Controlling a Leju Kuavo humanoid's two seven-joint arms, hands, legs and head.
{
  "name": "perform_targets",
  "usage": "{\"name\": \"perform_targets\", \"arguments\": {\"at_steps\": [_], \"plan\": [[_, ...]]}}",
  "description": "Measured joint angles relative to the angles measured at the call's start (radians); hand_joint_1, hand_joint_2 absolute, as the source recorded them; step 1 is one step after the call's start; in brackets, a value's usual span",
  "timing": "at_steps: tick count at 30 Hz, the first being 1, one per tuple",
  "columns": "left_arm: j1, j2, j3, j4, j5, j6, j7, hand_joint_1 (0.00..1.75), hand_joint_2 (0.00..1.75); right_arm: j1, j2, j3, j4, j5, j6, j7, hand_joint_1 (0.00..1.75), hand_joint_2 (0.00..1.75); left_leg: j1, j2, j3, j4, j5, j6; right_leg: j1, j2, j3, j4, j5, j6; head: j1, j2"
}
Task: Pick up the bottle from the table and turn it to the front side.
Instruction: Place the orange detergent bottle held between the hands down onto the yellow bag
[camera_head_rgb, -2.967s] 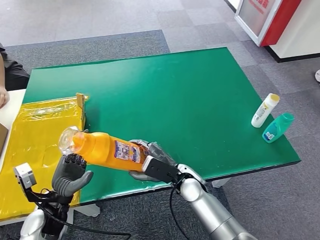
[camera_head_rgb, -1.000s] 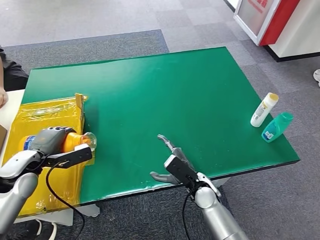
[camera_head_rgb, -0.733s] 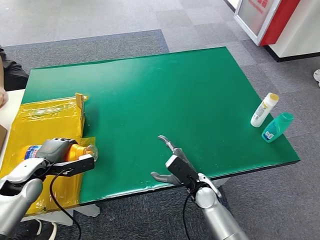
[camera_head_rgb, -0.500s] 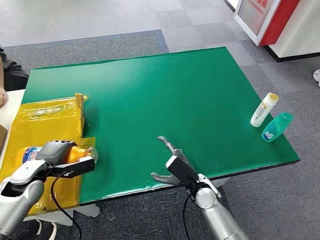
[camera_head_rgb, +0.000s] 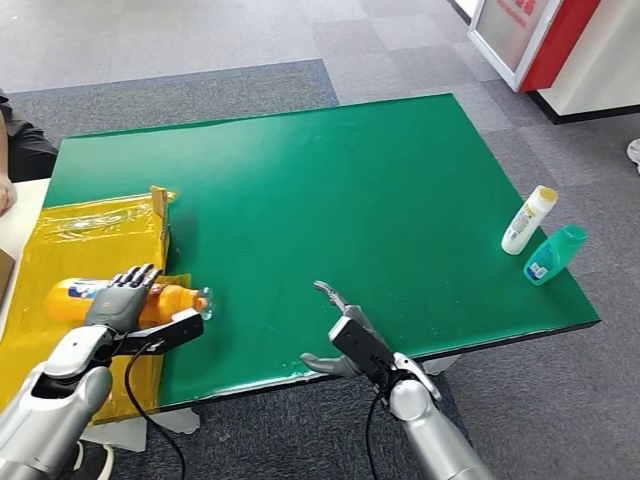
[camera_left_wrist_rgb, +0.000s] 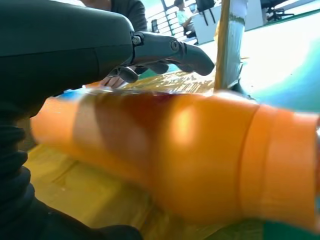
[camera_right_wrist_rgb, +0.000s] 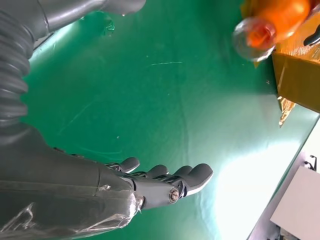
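The orange bottle (camera_head_rgb: 178, 298) lies on its side on the yellow sheet (camera_head_rgb: 83, 235) at the table's left, its clear cap (camera_head_rgb: 204, 299) pointing right over the green top. My left hand (camera_head_rgb: 121, 300) is over its middle, fingers stretched out straight above it and thumb (camera_head_rgb: 175, 326) on the near side. In the left wrist view the bottle (camera_left_wrist_rgb: 196, 150) is blurred under the straight fingers (camera_left_wrist_rgb: 170, 47). My right hand (camera_head_rgb: 349, 336) hovers open at the table's front edge, holding nothing. The right wrist view shows that hand (camera_right_wrist_rgb: 113, 185) over bare green and the bottle's cap (camera_right_wrist_rgb: 251, 37) farther off.
The green table (camera_head_rgb: 340, 180) spreads ahead. A white bottle (camera_head_rgb: 530, 219) and a teal bottle (camera_head_rgb: 556, 253) stand near its right edge. A cardboard flap (camera_head_rgb: 161, 200) stands at the yellow sheet's corner. A person's arm (camera_head_rgb: 7, 150) is at the far left.
Three seconds ago the right hand held the bottle up near the left. The left hand then brought it down onto the yellow sheet, and its fingers have now straightened; the right hand drew back open.
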Motion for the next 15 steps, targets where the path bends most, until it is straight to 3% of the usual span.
{"name": "perform_targets", "arguments": {"at_steps": [11, 15], "plan": [[0.039, -0.046, 0.074, -0.007, 0.010, 0.001, -0.029, 0.00, 1.75, 0.012, 0.000, 0.000, 0.000, 0.001, 0.000, 0.002, 0.00, 1.75, 0.000, 0.000, 0.000, 0.000, 0.000, 0.000, 0.000, 0.000, 0.000, 0.000, 0.000, 0.000, 0.000, 0.000], [0.084, -0.054, 0.118, -0.070, 0.124, -0.001, -0.085, 0.00, 1.75, 0.029, 0.000, -0.004, -0.008, -0.002, -0.002, 0.002, 0.00, 1.75, 0.000, 0.000, 0.000, 0.000, 0.000, 0.000, 0.000, 0.000, 0.000, 0.000, 0.000, 0.000, 0.000, 0.000]]}}
